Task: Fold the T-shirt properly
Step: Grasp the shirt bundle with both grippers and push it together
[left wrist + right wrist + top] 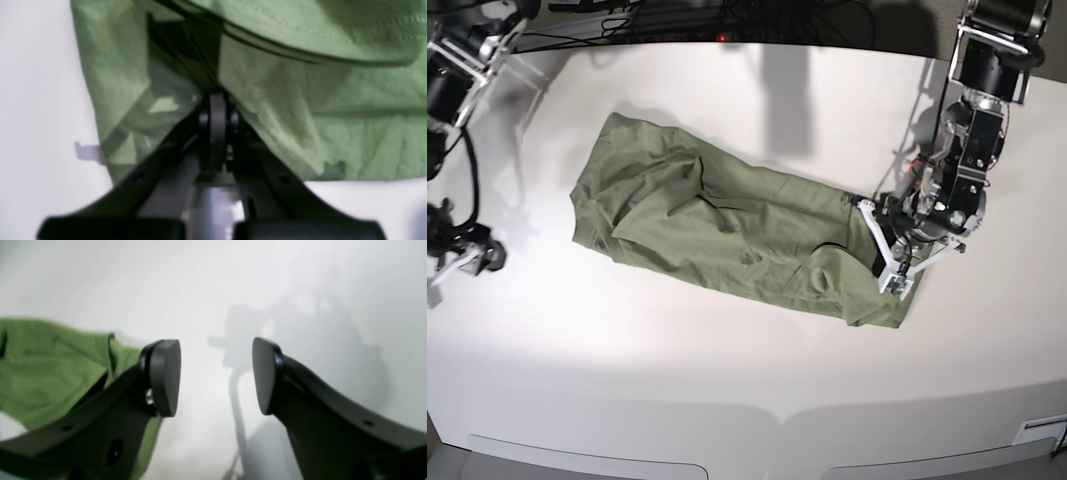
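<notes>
While left gripper (217, 110) pinches T-shirt (727, 225) edge, right gripper (217, 376) agape, table (757, 380).

— Anything besides the job's own things?
— Just a white tabletop (727, 360), rounded at the front edge, shadowed near the back.
— And behind?
— Dark cables (677, 15) bunched along the far edge, one small red light (720, 38) among them.

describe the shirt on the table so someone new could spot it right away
On the white table, look left of the left arm's pincer, which is shut on its edge. The T-shirt lies there: wrinkled, sage green, and the only cloth in view.
</notes>
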`<action>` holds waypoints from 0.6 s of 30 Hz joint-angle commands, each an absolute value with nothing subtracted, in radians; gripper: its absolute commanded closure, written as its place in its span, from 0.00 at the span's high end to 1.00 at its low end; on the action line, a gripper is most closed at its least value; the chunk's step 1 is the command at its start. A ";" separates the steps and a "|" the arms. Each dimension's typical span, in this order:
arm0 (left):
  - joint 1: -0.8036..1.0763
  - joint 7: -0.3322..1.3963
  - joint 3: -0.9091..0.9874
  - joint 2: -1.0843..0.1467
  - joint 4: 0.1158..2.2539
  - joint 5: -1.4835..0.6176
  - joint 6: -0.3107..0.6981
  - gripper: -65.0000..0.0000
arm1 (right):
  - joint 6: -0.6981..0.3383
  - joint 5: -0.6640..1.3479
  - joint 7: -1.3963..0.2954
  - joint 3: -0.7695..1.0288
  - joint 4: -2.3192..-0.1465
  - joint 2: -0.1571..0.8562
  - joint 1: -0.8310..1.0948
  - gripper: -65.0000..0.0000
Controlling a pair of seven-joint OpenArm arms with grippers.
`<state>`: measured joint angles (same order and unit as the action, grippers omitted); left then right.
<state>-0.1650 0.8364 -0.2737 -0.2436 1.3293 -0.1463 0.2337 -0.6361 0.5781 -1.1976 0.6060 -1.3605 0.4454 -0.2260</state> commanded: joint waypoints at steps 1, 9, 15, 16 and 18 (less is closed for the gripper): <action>-0.147 0.926 -0.276 -0.235 1.319 -0.150 0.240 0.00 | -0.640 0.595 -1.164 0.609 -1.374 0.446 -0.241 0.53; -0.142 1.151 -0.276 -0.138 1.320 -0.291 0.243 0.00 | -0.640 0.640 -1.208 0.609 -1.374 0.347 -0.230 0.53; -0.100 1.136 -0.276 -0.164 1.320 -0.253 0.247 0.00 | -0.698 0.873 -1.372 0.608 -1.374 0.345 -0.229 0.53; -0.097 1.129 -0.276 -0.176 1.320 -0.239 0.246 0.00 | -0.698 0.900 -1.391 0.608 -1.374 0.344 -0.229 0.53; -0.097 1.128 -0.276 -0.205 1.320 -0.237 0.245 0.00 | -0.698 0.902 -1.396 0.606 -1.374 0.340 -0.226 0.53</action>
